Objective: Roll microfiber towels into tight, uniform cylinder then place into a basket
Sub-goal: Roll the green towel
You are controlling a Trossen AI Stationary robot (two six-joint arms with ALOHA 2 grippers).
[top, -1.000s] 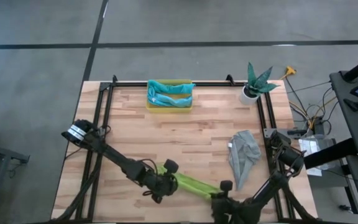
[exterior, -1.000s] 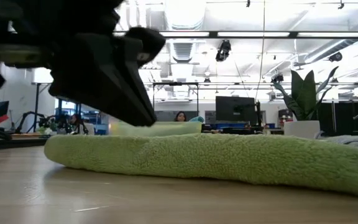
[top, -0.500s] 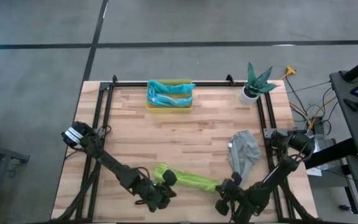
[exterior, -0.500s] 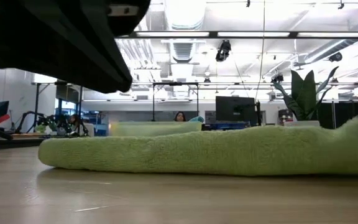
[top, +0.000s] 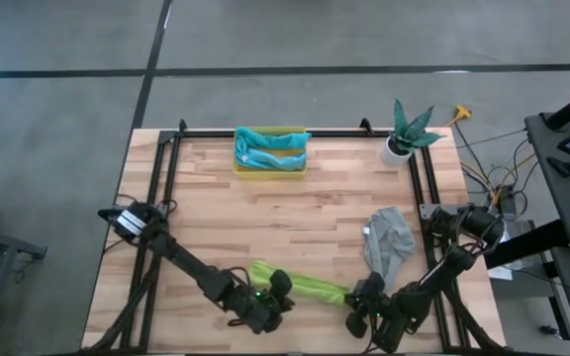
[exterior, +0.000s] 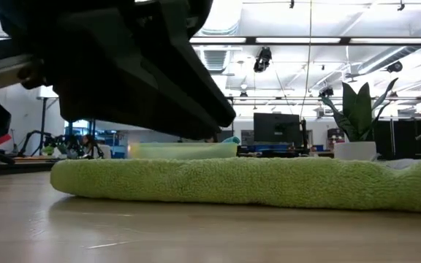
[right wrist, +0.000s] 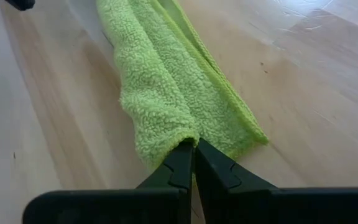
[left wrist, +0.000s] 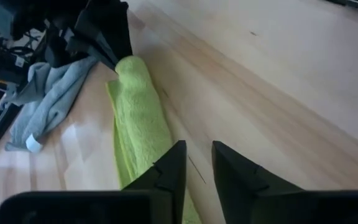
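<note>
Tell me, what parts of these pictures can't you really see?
- Low view: the yellow basket is half hidden behind the lime green towel.
- Low view: the left pincer is partly cut off by the top of the picture.
- High view: the basket's towel count is too small to tell.

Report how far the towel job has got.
Done: the basket already holds teal and light blue cloth. In hand: the lime green towel lies rolled long on the table, the right gripper pinching one end, the left gripper open beside it. Left: the grey towel, crumpled.
</note>
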